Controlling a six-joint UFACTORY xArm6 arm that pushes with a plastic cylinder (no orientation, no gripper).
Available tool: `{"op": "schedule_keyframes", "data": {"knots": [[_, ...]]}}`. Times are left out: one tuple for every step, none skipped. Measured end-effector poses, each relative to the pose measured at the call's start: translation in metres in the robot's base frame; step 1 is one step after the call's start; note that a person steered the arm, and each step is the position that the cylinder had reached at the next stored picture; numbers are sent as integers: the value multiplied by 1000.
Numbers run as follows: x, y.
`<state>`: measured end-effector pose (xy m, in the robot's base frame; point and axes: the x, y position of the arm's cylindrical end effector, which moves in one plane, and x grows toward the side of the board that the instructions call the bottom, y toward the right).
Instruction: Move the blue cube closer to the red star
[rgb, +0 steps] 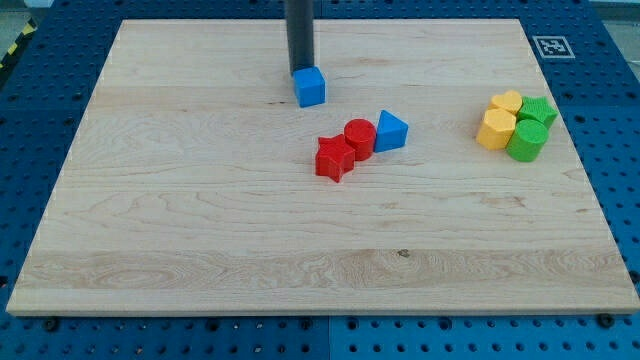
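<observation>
The blue cube (310, 87) sits on the wooden board (200, 220), above the middle of the view. My tip (299, 74) is right at the cube's upper left edge, touching or nearly touching it. The red star (334, 158) lies below and a little right of the cube, about a block's width of board between them. A red cylinder (360, 138) touches the star's upper right side.
A blue triangular block (390, 131) sits against the red cylinder's right side. At the view's right is a cluster: a yellow heart (507, 102), a yellow hexagonal block (495, 129), a green star (540, 110) and a green cylinder (526, 141).
</observation>
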<state>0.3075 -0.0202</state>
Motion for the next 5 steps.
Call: {"op": "schedule_keyframes", "data": {"knots": [[7,8],[22,2],[38,-7],[56,-14],[73,-21]]}}
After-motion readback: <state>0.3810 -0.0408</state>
